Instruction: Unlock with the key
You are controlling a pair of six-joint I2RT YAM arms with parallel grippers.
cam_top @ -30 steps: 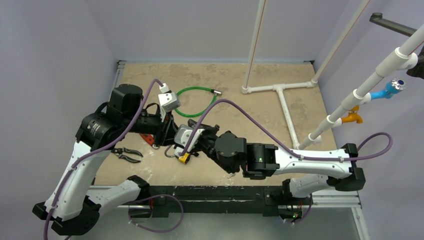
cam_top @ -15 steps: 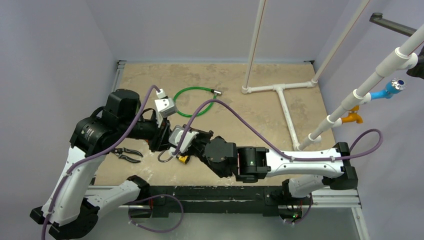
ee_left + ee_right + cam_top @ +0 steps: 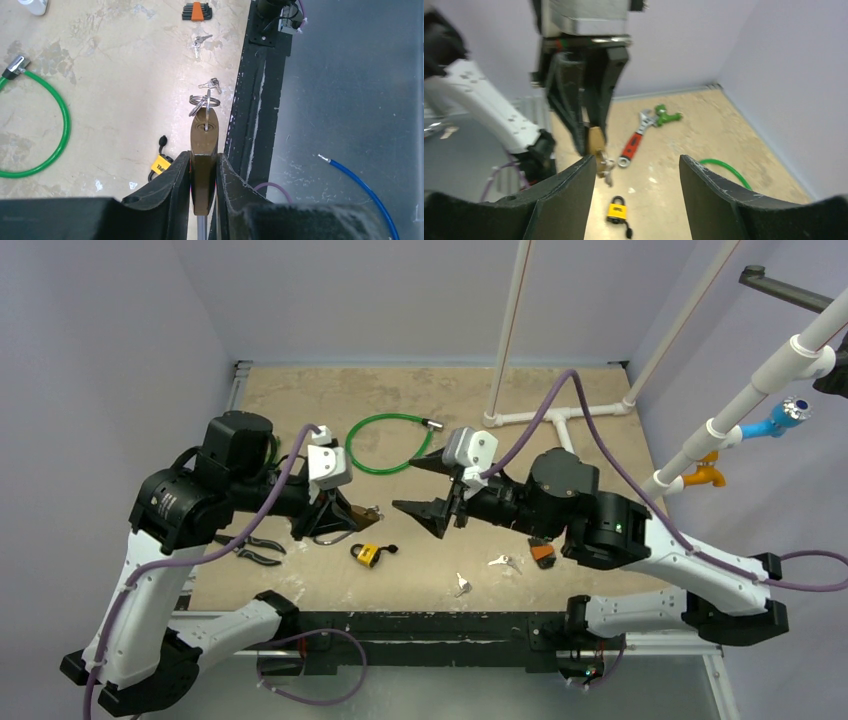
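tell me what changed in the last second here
The right gripper opened, left the key in the brass padlock and drew back to the right. The left gripper stays clamped on that padlock; the yellow padlock has not moved.

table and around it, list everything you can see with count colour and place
table: one, tan, under everything
brass padlock: one, brass, held up near the front edge
key: one on a ring, silver, in brass padlock's keyhole
small padlock: one, yellow, near edge, left of centre
cable loop: one, green, mid table
loose keys: two bunches, silver, near edge
hex key set: one, orange and black, by right arm
pliers: one, black, left side
wrench: one, red handle, left side
pipe frame: one, white, right rear
left pincer: one, black, shut on brass padlock
right pincer: one, black, open, empty
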